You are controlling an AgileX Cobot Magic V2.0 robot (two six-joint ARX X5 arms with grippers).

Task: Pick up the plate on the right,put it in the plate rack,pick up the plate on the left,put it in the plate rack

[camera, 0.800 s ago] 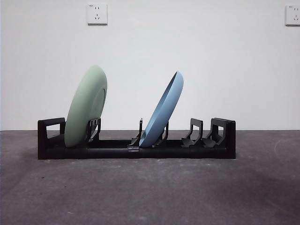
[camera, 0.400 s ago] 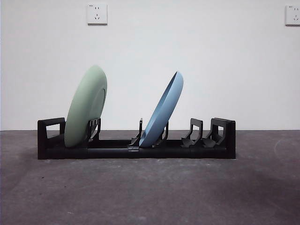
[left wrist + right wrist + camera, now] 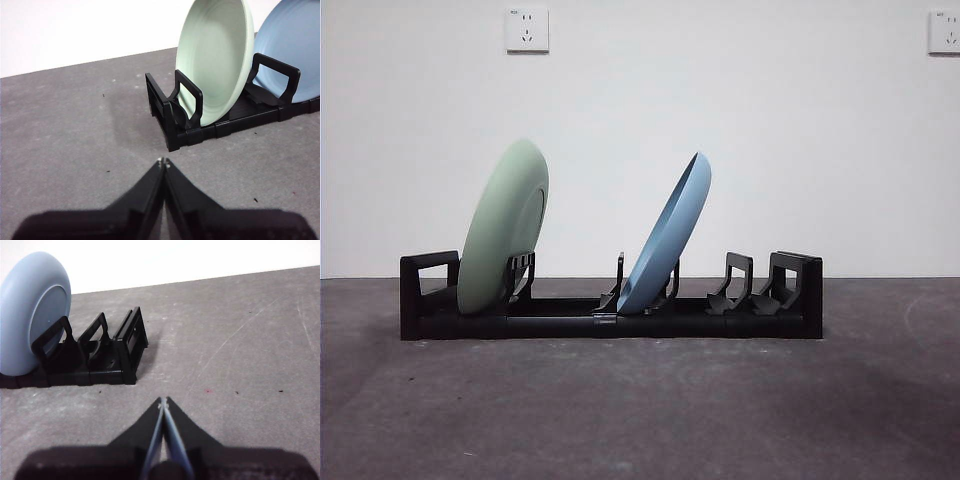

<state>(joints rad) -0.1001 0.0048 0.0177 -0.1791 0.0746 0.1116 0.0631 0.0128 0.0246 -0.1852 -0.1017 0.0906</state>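
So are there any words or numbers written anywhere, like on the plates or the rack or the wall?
No, there is nothing to read in any view.
The green plate, the blue plate and the plate rack are plain, with no letters or numbers.
The two wall sockets show only their plug holes; any marking on them is too small to make out.
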